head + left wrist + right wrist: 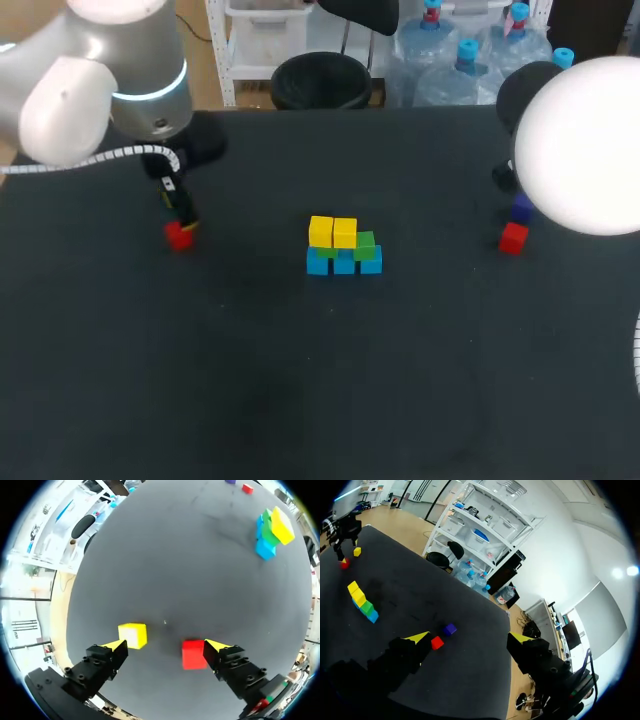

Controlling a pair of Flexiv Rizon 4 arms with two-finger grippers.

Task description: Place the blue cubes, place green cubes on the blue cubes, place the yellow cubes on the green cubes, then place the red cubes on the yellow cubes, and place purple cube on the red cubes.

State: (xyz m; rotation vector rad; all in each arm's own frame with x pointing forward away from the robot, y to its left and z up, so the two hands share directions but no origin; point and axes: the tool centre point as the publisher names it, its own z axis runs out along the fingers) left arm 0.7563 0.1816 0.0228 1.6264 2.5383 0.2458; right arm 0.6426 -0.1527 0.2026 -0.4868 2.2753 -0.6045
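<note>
Mid-table stands the stack [344, 250]: a row of blue cubes [344, 263], green cubes [366, 242] on them, and two yellow cubes [333, 231] on top. My left gripper [165, 645] is open just above the table at the left. A loose yellow cube [133, 635] sits by one fingertip and a red cube [193, 654] by the other, neither gripped. From the head view only that red cube [180, 235] shows. My right gripper [469, 638] hangs open high over the right side, above a second red cube [437, 642] and the purple cube [450, 629].
The second red cube [513, 238] and the purple cube [521, 208] lie near the table's right edge, partly under my right arm [585, 150]. Bare black tabletop [330, 380] spreads in front of the stack.
</note>
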